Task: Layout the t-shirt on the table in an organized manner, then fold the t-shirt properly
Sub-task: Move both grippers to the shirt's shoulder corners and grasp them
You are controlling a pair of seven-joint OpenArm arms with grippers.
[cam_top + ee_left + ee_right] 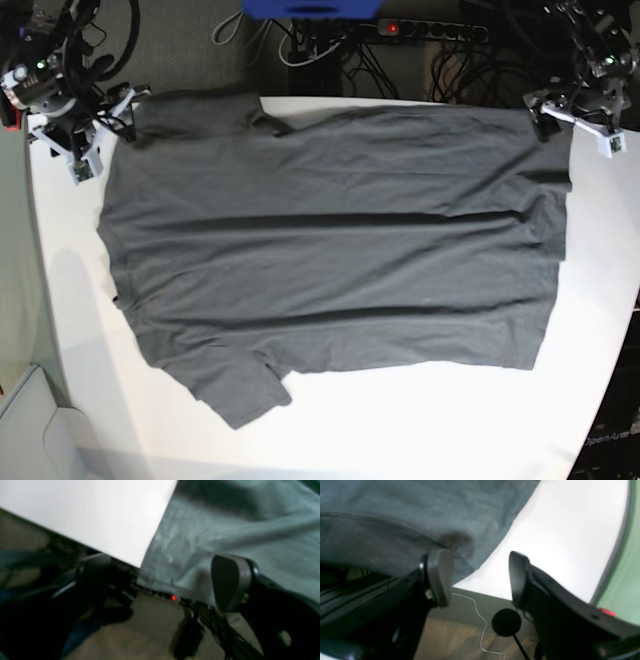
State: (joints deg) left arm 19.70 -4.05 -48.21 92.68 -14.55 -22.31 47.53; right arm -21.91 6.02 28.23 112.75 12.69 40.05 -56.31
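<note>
The dark grey t-shirt [330,250] lies spread flat on the white table [420,420], its sleeves toward the base view's left. My left gripper [575,120] is at the shirt's far right corner, by the table's back edge. In the left wrist view that gripper [160,580] is open, straddling the hem corner of the t-shirt [225,530], which overhangs the table [87,517]. My right gripper [103,135] is at the far left corner. It [480,580] is open too, one finger [440,577] against the edge of the t-shirt [407,517] and the other over the bare table [557,542].
Behind the table's back edge are a power strip [430,30] with a red light, tangled cables and a blue object [310,8]. A grey surface [30,420] sits off the near left corner. A thin white cord [480,620] and a black disc [506,622] lie on the floor below.
</note>
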